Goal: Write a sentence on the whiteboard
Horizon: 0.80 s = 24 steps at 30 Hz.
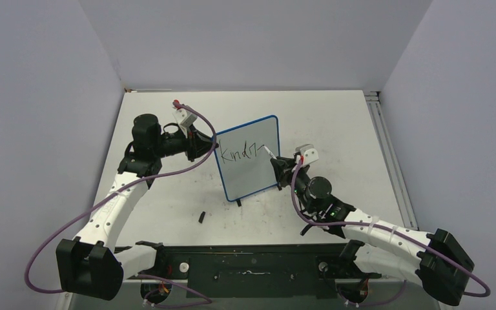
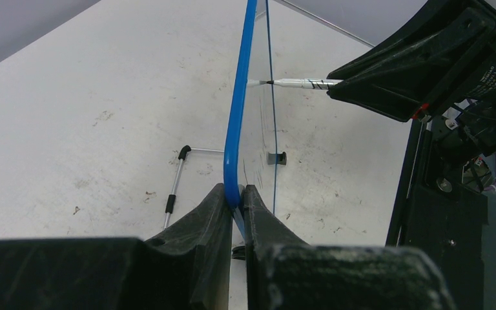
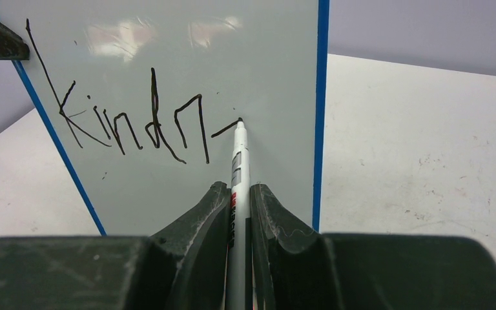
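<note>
The whiteboard (image 1: pixel 248 158) with a blue frame stands upright mid-table. My left gripper (image 1: pixel 208 143) is shut on its left edge; the left wrist view shows the blue frame (image 2: pixel 236 129) pinched between the jaws. My right gripper (image 1: pixel 279 166) is shut on a white marker (image 3: pixel 237 174), whose black tip touches the board face (image 3: pixel 168 58). The sentence (image 3: pixel 129 126) reads "Kindn" in black, with a short stroke running to the marker tip. The marker also shows in the left wrist view (image 2: pixel 297 83), meeting the board.
A small black cap (image 1: pixel 202 217) lies on the table in front of the board. A thin metal rod with black ends (image 2: pixel 174 184) lies on the table behind the board. A black rail (image 1: pixel 252 265) runs along the near edge between the arm bases.
</note>
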Tool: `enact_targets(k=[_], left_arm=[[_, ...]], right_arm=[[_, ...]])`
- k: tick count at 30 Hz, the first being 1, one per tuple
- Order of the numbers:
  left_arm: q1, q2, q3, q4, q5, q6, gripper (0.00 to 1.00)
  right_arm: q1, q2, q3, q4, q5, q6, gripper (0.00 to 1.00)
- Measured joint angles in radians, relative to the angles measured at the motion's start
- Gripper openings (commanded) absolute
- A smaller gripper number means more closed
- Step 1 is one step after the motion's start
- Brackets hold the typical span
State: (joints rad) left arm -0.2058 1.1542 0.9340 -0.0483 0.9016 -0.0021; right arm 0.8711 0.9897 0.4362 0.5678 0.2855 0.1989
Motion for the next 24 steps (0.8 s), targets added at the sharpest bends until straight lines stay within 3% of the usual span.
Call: enact_targets(k=[24], left_arm=[[0.0, 0.0, 0.0, 0.0, -0.003, 0.006, 0.0]], right_arm=[[0.0, 0.025, 0.005, 0.03, -0.056, 0.008, 0.05]])
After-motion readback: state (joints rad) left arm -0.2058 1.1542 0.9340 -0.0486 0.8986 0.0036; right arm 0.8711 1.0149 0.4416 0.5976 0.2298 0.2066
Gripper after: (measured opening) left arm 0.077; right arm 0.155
